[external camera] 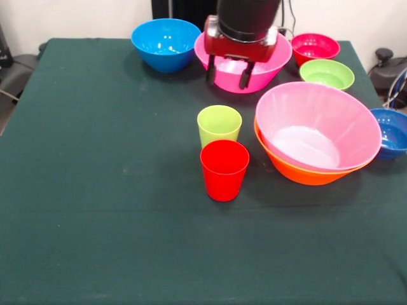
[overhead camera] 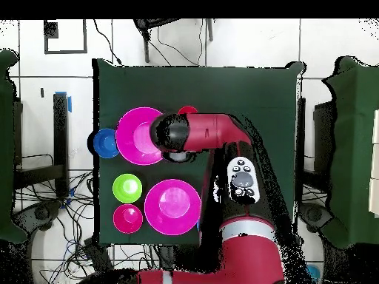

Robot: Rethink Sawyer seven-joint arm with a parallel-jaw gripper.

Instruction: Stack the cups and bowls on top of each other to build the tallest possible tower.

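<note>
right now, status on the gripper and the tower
Gripper open, empty, over the table near the green cup. Tower: pink bowl nested in orange bowl. Red cup, green cup unstacked. Nothing in the way.

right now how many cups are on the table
2. The lime green cup stands near the table's middle, and the red cup stands right in front of it, nearer the camera. More could be hidden under the arm in the overhead view.
</note>
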